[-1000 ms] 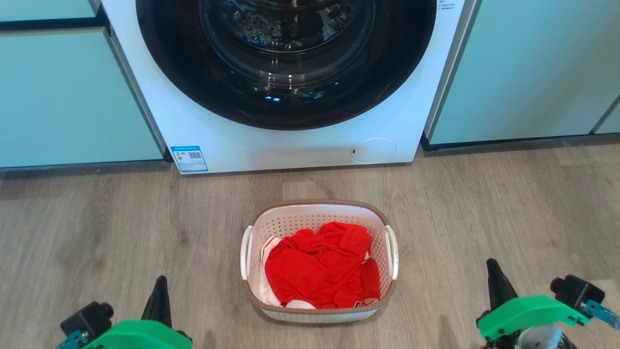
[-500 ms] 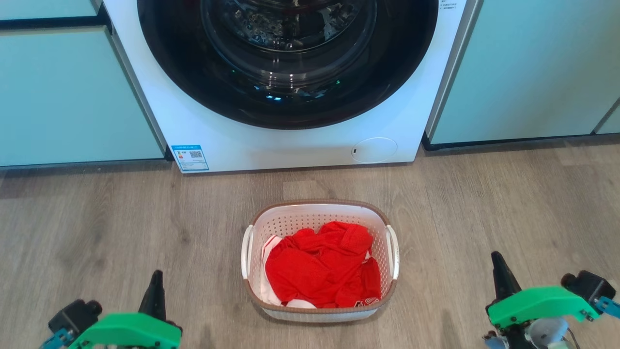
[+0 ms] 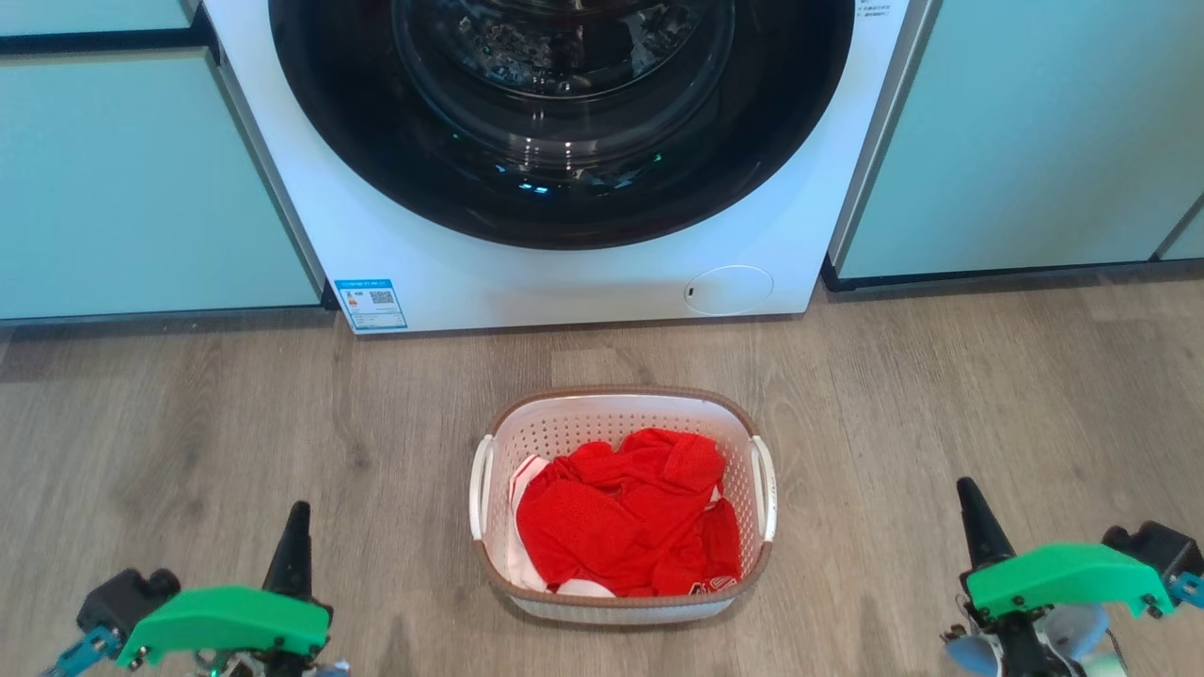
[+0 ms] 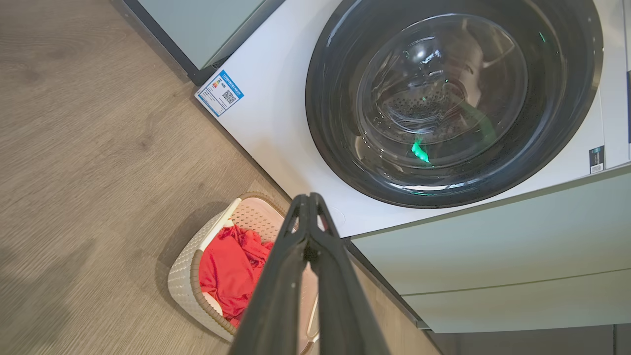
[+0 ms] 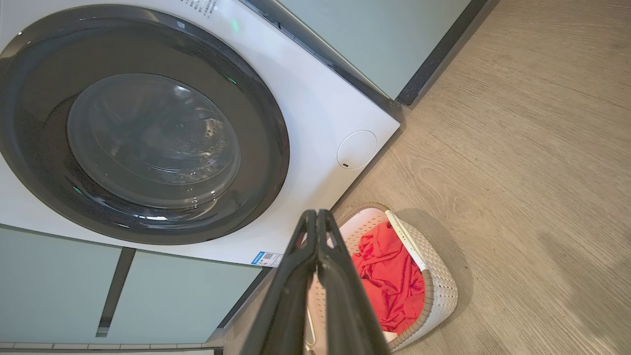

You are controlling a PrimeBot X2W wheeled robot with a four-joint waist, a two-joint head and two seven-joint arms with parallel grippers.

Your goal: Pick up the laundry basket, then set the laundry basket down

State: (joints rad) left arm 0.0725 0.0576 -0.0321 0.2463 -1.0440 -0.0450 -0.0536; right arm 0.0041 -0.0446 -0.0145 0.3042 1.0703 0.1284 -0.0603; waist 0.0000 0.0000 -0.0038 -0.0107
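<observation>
The laundry basket (image 3: 621, 418), white and perforated with a brown rim band and two white side handles, stands on the wood floor before the washing machine. Red clothing (image 3: 625, 512) lies inside it. The basket also appears low in the left wrist view (image 4: 185, 281) and in the right wrist view (image 5: 438, 291). My left gripper (image 3: 293, 527) is at the lower left, well apart from the basket, its fingers shut together with nothing between them (image 4: 309, 197). At the lower right, equally far from the basket, my right gripper (image 3: 969, 498) is shut and holds nothing (image 5: 315, 214).
A white front-loading washing machine (image 3: 564, 273) with a dark round door (image 3: 564, 113) stands just behind the basket. Pale green cabinets flank it on the left (image 3: 132, 188) and right (image 3: 1025, 141). Bare wood floor (image 3: 941, 376) spreads on both sides of the basket.
Both grippers have drifted outward, away from the basket, the left one to the left and the right one to the right. The basket has stayed in place.
</observation>
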